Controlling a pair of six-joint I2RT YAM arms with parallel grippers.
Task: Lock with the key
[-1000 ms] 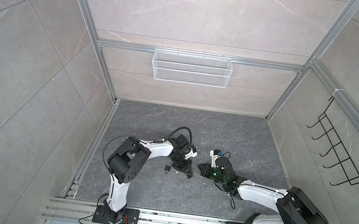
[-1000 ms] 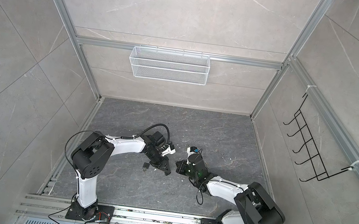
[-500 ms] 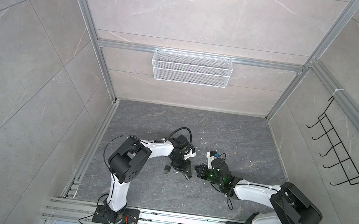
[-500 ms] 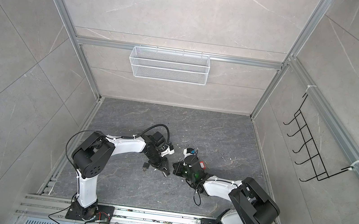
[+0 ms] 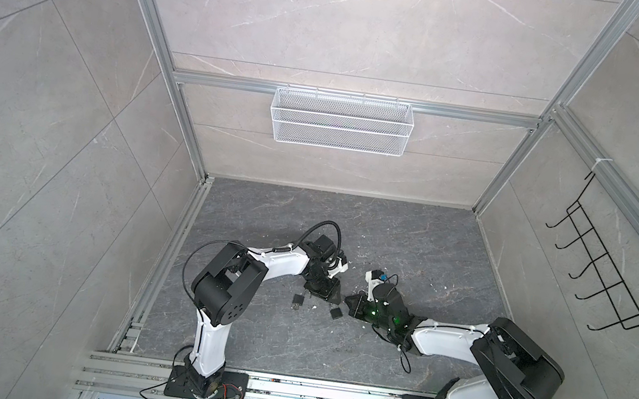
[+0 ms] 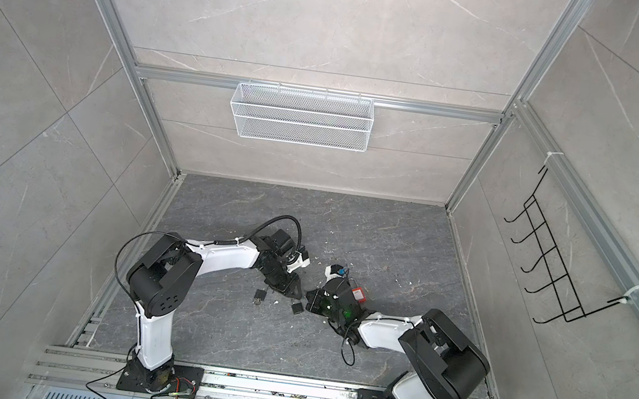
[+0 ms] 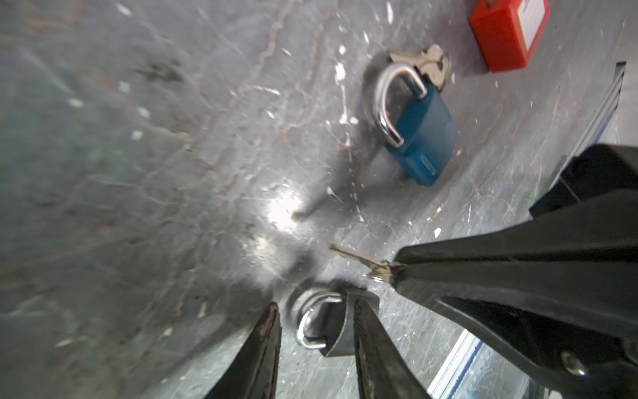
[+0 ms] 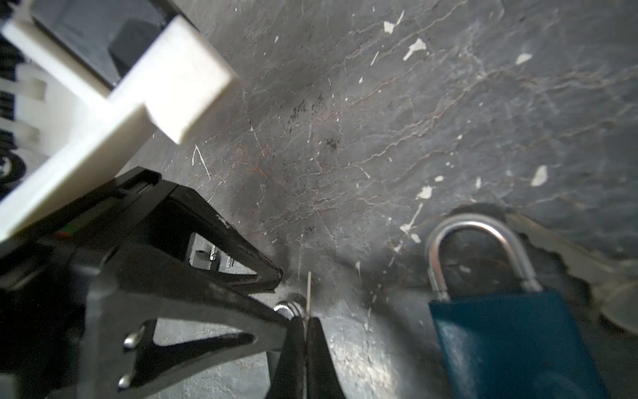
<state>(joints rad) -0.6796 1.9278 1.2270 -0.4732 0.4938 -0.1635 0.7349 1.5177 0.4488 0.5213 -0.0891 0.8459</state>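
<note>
Key (image 7: 352,255) not yet inserted: right pincer (image 5: 348,301) clamps it tight, at three o'clock of the half-open left pincer (image 7: 316,305) lifted off the grey padlock (image 7: 335,330).

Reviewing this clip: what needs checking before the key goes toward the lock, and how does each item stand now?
1. Key gripped: ok. The right claw is shut on the key.
2. Lock steadied: not ok. The left claw is open, clear of the grey padlock, which lies on the floor.
3. Keyhole facing the key: cannot tell, because the keyhole is hidden.
4. Shackle seated: cannot tell.
5. Blue padlock and red padlock apart from both claws: ok.
</note>
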